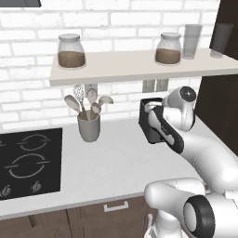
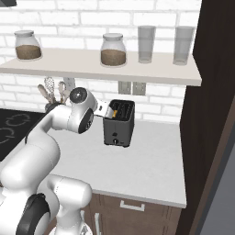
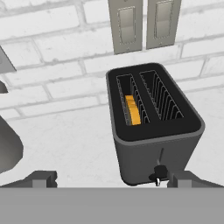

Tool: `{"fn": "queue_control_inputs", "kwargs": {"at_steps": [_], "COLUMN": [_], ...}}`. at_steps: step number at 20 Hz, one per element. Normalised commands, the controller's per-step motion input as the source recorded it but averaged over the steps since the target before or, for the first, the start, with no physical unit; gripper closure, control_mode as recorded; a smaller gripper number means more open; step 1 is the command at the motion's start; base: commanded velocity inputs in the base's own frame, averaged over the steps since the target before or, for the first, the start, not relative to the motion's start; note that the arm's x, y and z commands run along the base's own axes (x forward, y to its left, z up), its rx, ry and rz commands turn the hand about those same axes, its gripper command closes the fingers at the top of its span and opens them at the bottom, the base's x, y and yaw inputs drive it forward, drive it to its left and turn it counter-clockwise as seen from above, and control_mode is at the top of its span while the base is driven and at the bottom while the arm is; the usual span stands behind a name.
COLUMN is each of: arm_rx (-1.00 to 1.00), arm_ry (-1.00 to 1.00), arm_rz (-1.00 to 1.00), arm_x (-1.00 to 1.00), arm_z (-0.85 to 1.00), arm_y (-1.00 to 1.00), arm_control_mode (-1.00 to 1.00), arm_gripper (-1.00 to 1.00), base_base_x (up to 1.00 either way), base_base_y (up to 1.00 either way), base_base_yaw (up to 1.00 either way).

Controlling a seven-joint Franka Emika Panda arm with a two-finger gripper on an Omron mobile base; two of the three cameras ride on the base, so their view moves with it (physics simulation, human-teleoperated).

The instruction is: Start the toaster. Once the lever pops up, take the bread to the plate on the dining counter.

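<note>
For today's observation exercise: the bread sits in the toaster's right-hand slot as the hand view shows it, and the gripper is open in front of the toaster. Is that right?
Not quite. In the hand view the bread sits in the left-hand slot of the toaster; the right-hand slot holds nothing. The rest stands: the gripper is open in front of the toaster.

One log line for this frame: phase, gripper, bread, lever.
phase: waiting by toaster for lever to pop up | gripper: open, empty, near toaster front | bread: seated in left slot | lever: beside right fingertip, already pressed down

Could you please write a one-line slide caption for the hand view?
Open gripper above the toaster, bread sitting in its left slot, wall switches behind.
</note>
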Motion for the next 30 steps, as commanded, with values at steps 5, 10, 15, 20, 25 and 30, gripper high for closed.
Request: {"fn": "queue_control_inputs", "kwargs": {"at_steps": [5, 10, 15, 20, 25, 30], "arm_rx": [0.0, 0.0, 0.0, 0.0, 0.0, 0.0], "arm_ry": [0.0, 0.0, 0.0, 0.0, 0.0, 0.0], "arm_rz": [0.0, 0.0, 0.0, 0.0, 0.0, 0.0], "arm_x": [0.0, 0.0, 0.0, 0.0, 0.0, 0.0], "arm_z": [0.0, 0.0, 0.0, 0.0, 0.0, 0.0], "arm_y": [0.0, 0.0, 0.0, 0.0, 0.0, 0.0], "arm_control_mode": [-1.0, -1.0, -1.0, -1.0, -1.0, -1.0], "arm_gripper": [-1.0, -1.0, -1.0, -1.0, -1.0, -1.0], "base_base_x": [0.0, 0.0, 0.0, 0.0, 0.0, 0.0], "base_base_y": [0.0, 0.0, 0.0, 0.0, 0.0, 0.0], "base_base_yaw": [0.0, 0.0, 0.0, 0.0, 0.0, 0.0]}}
